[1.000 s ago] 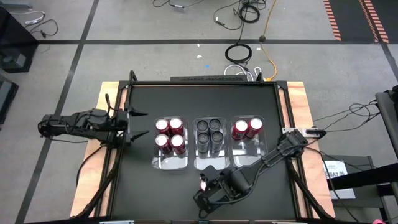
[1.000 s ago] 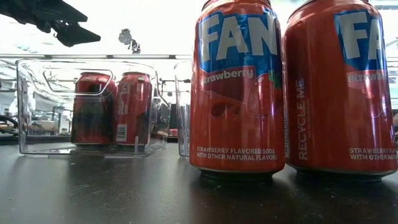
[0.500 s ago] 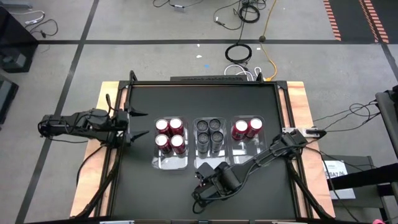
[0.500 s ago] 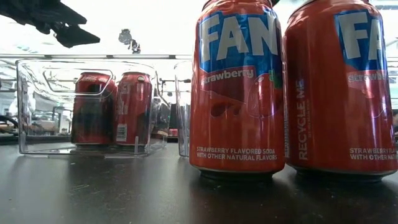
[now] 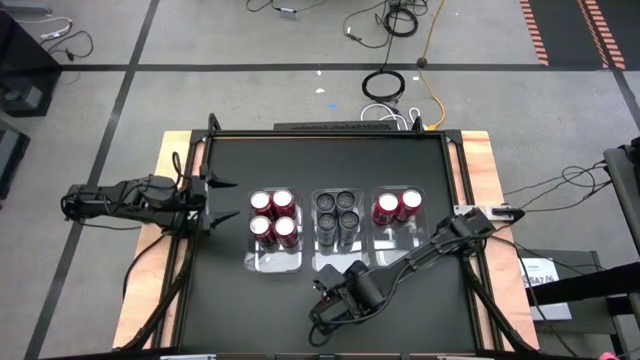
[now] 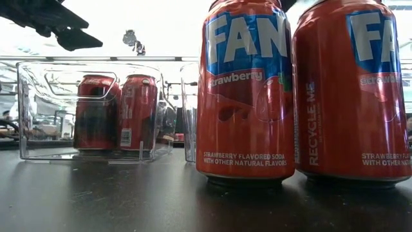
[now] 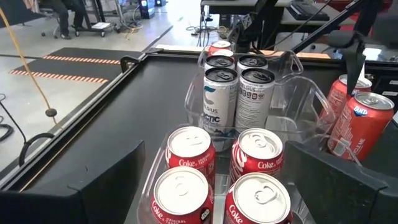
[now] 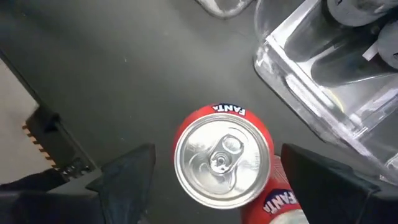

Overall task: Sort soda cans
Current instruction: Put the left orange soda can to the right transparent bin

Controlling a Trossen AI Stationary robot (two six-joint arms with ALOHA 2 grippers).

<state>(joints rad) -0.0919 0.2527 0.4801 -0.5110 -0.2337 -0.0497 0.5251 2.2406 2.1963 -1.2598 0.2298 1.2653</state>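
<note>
Right pincer (image 8: pixel 214 171), fingers spread apart, hangs above a red Fanta can (image 8: pixel 222 163) with a shiny round metal top, at six o'clock on the matte black tabletop (image 5: pixel 230 295). Apparently not gripping. Left pincer (image 5: pixel 222 198) waits open at nine o'clock.

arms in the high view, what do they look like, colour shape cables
Both arms are dark, almost black, built of jointed segments. The left end effector ends in two thin pointed fingers. The right arm is a slim link running to a bulkier wrist and its end effector. Dark cables trail along the table's sides below each arm.
</note>
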